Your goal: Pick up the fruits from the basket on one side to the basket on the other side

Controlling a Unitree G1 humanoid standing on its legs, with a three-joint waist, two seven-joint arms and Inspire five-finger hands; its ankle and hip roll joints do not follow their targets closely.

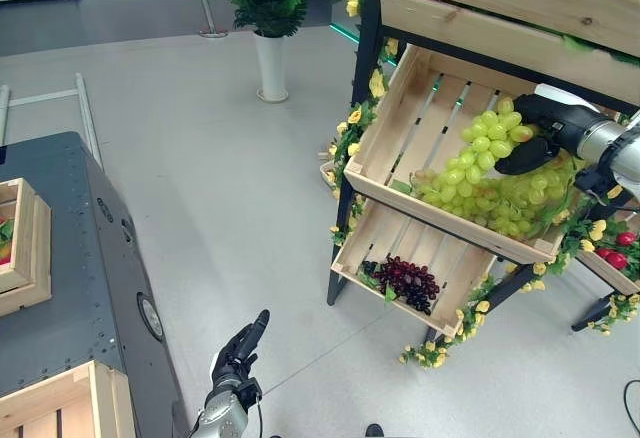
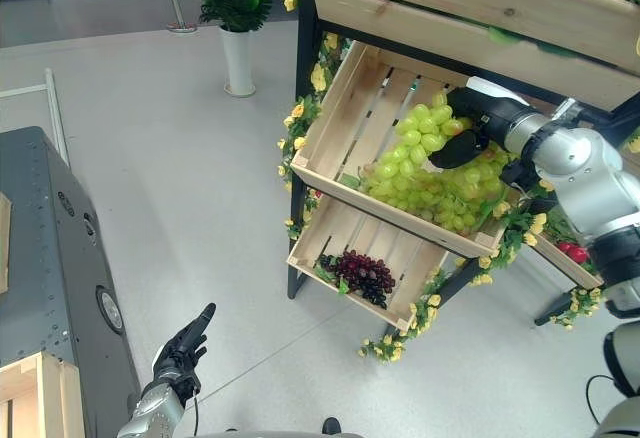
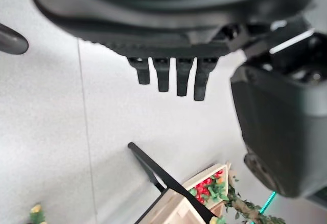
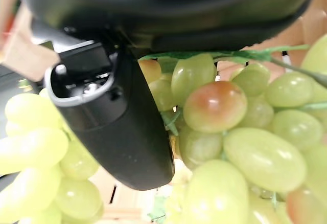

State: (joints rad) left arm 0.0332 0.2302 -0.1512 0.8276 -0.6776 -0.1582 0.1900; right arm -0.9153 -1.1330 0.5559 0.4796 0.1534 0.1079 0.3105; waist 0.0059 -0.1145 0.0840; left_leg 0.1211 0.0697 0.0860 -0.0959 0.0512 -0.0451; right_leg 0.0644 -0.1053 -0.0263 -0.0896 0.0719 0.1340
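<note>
Upper crate (image 1: 385,148) – green grapes (image 1: 470,173), right hand (image 1: 530,133) gripping; lower crate (image 1: 455,268) – dark grapes (image 1: 408,281).

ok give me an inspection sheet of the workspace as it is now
surface: grey floor; wooden display rack with slatted crates.
job's things: green grapes heaped in upper crate; dark purple grapes in lower crate; wooden crates on grey cart.
clutter: yellow flower garlands; red fruit.
hands: right robot hand curled round a green grape bunch; left robot hand open, low over floor.
cables: black cable on floor.
surroundings: potted plant in white vase.
</note>
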